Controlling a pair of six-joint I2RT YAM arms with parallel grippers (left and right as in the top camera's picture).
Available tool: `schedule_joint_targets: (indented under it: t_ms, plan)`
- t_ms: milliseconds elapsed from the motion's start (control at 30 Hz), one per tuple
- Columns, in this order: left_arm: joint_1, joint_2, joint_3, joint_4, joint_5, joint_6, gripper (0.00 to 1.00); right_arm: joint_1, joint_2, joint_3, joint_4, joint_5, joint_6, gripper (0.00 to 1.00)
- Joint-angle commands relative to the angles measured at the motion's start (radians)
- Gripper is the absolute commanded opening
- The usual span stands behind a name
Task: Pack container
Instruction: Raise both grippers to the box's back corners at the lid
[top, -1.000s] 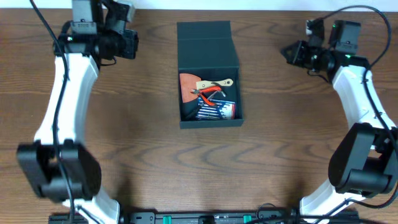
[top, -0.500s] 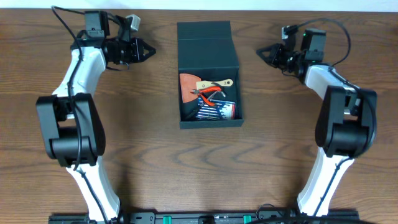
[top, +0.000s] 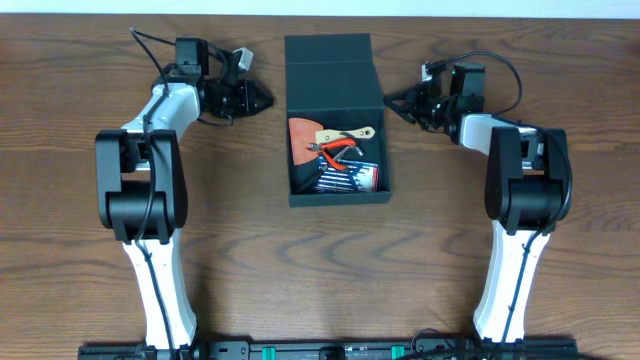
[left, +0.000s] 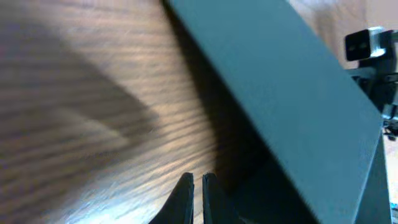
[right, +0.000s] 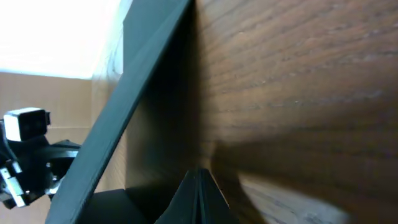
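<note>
The dark teal container (top: 336, 196) stands at the table's middle with its flap lid (top: 330, 70) open at the far side. Inside lie red-handled pliers (top: 340, 150), an orange-brown piece (top: 302, 135) and a packaged tool set (top: 345, 180). My left gripper (top: 267, 100) is shut and empty, pointing at the lid's left edge, just short of it. My right gripper (top: 389, 100) is shut and empty at the lid's right edge. The left wrist view shows its fingertips (left: 197, 182) low over the wood beside the container's teal side (left: 298, 93). The right wrist view shows its closed tips (right: 199, 175) beside the container's wall (right: 146, 74).
The brown wooden table (top: 200, 260) carries nothing else in view. Both arm bases (top: 150, 300) (top: 510, 290) rise from the near edge. The opposite arm's camera shows past the container in the left wrist view (left: 370, 46) and in the right wrist view (right: 25, 124).
Both arms swung inward from the table's outer far corners. Their shut grippers now sit close against the two sides of the open lid. The container and its contents have not moved.
</note>
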Motion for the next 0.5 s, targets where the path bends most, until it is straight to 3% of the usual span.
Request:
schedule_joint_targets:
  t_ms: [0,467]
  plan:
    - [-0.022,0.016,-0.002,0.023,0.013,-0.024,0.06,0.023,0.008,0.002,0.026,-0.012,0.016,0.01]
    - [-0.054,0.016,-0.002,0.076,0.006,-0.024,0.06,0.050,0.008,0.002,0.146,-0.008,0.018,0.01]
